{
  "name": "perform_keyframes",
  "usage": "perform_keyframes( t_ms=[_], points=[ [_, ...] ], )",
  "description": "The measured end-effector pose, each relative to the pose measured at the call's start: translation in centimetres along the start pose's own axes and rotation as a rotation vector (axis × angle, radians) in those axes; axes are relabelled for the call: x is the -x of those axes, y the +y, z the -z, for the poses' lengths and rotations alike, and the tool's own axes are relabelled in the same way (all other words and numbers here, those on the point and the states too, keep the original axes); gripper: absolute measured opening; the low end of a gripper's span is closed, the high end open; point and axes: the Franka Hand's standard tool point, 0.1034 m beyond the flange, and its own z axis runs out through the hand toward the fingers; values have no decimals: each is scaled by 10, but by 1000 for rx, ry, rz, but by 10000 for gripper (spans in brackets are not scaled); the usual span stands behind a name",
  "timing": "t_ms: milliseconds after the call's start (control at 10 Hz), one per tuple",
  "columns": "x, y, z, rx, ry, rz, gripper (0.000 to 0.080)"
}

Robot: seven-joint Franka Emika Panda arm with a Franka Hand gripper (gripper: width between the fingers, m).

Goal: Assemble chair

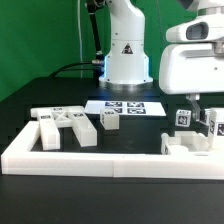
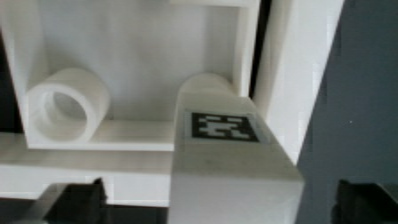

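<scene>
White chair parts [image 1: 188, 143] are clustered by the tabletop's [image 1: 150, 128] near edge, at the exterior view's right, hemmed by the border wall [image 1: 100, 160]. One tagged post [image 2: 228, 130] is straddled by the fingers [image 2: 71, 200], which are spread apart with gaps either side and nothing held. One pegged frame [image 2: 71, 105] lies beside it. One slab cluster [image 1: 68, 127] and one small block [image 1: 110, 120] are set well apart, toward that view's left.

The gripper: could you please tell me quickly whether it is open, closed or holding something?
Gripper: open, jaws either side of the tagged white post, gaps visible, nothing held.
</scene>
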Motion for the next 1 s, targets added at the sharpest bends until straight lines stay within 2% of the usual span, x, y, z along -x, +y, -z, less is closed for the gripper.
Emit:
perform_keyframes(
  t_ms=[100,200,300,500,1000],
  points=[
    [0,1,0,0,1,0,527],
    [0,0,0,0,0,-5,370],
    [0,0,0,0,0,-30,288],
    [0,0,0,0,0,-33,288],
    [1,-7,-1,-8,-1,-620,289]
  ],
)
